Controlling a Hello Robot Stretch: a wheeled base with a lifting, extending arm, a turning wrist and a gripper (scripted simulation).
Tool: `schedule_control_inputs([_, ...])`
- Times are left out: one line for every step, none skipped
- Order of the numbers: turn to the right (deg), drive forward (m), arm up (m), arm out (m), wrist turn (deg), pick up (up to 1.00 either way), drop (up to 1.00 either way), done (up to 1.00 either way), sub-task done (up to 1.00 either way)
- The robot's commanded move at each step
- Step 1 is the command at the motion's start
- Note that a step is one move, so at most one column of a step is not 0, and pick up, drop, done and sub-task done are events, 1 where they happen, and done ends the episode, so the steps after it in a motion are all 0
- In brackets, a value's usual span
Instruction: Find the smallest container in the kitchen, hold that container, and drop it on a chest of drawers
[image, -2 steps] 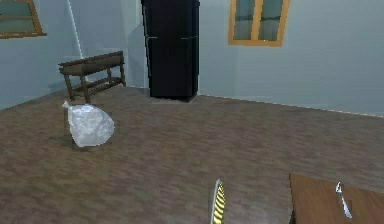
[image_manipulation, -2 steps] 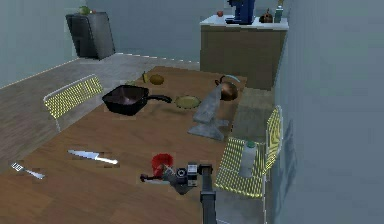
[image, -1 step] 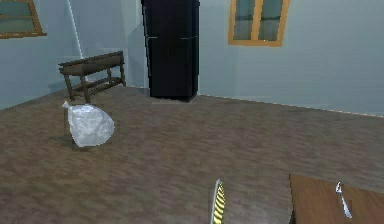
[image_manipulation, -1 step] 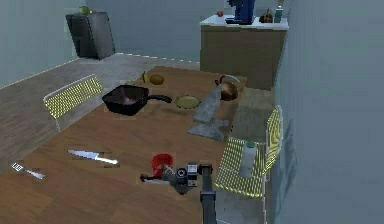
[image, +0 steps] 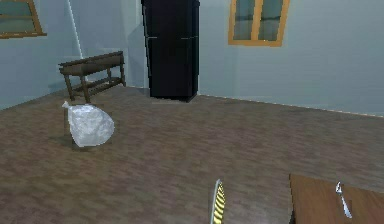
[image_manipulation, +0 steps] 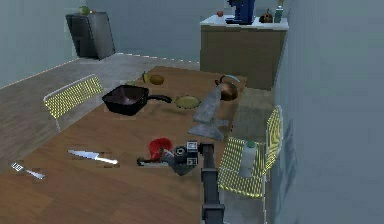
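In the arm side view's lower middle, the dark claw (image_manipulation: 155, 160) sits by a small red rounded object (image_manipulation: 158, 146), perhaps a cup, on the brown wooden bench (image_manipulation: 125, 135) (black frying pan (image_manipulation: 125, 97) above). I cannot tell its grip or whether it holds anything.

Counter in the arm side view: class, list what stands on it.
On the counter stand a blue machine, a small red thing left of it and small items at the right end. The machine hides whatever is behind it.
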Motion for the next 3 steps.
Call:
schedule_control_inputs([0.0, 0.0, 0.3, 0.0, 0.0, 0.0, 0.0, 0.0, 0.0])
schedule_control_inputs([0.0, 0.0, 0.0, 0.0, -45.0, 0.0, 0.0, 0.0, 0.0])
schedule_control_inputs([0.0, 0.0, 0.0, 0.0, -42.0, 0.0, 0.0, 0.0, 0.0])
